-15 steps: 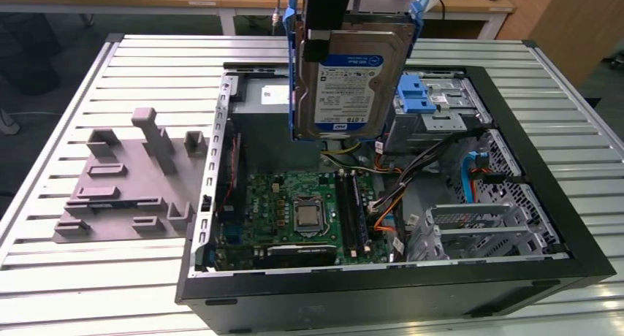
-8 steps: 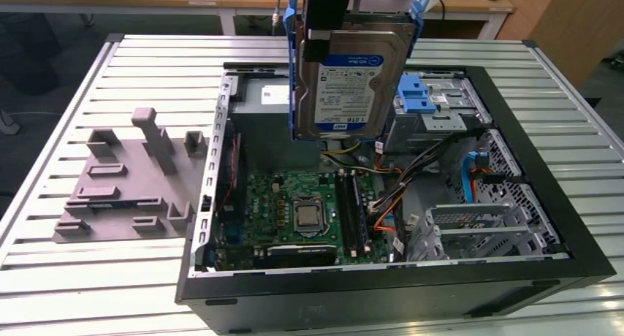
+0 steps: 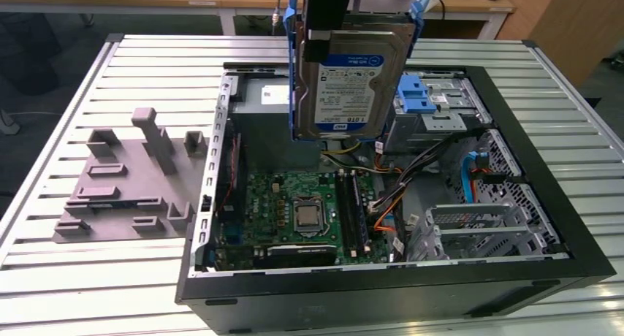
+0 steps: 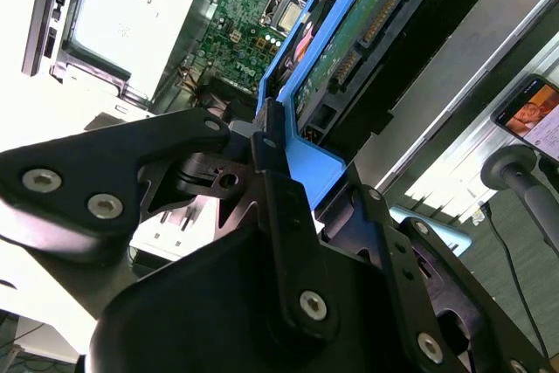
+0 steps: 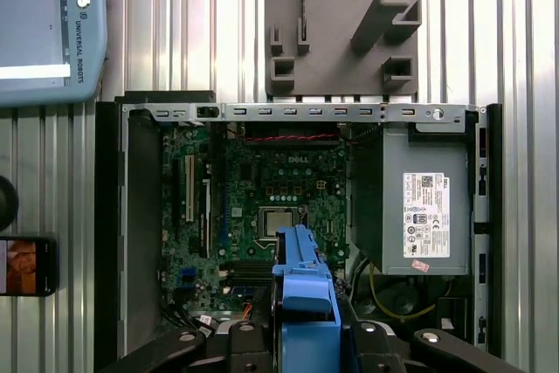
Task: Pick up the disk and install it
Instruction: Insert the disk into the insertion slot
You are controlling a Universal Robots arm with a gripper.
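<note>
Flat rectangular silver-metal disk (image 3: 346, 80): bare metal shell with dull sheen, smooth white-and-blue paper label, smooth blue plastic carrier frame at the edges. Black tool (image 4: 278, 141): matt, smooth links, bright metal screw heads. Ribbed silver metal table (image 3: 117, 277): satin slats, light streaks of glare. Grey moulded fixture plate (image 3: 127, 197): matt plastic look. Black tower computer case (image 3: 390, 296): matt painted metal. Green circuit board (image 3: 283, 197): glossy, with shiny metal processor lid (image 3: 309, 216).

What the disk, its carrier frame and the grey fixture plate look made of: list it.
Disk: metal casing, dull silver sheen, under a paper-looking label.
Carrier frame: likely plastic, uniformly blue, moulded, slightly glossy.
Fixture plate: probably plastic, perhaps printed; matte grey, blocky raised shapes.
</note>
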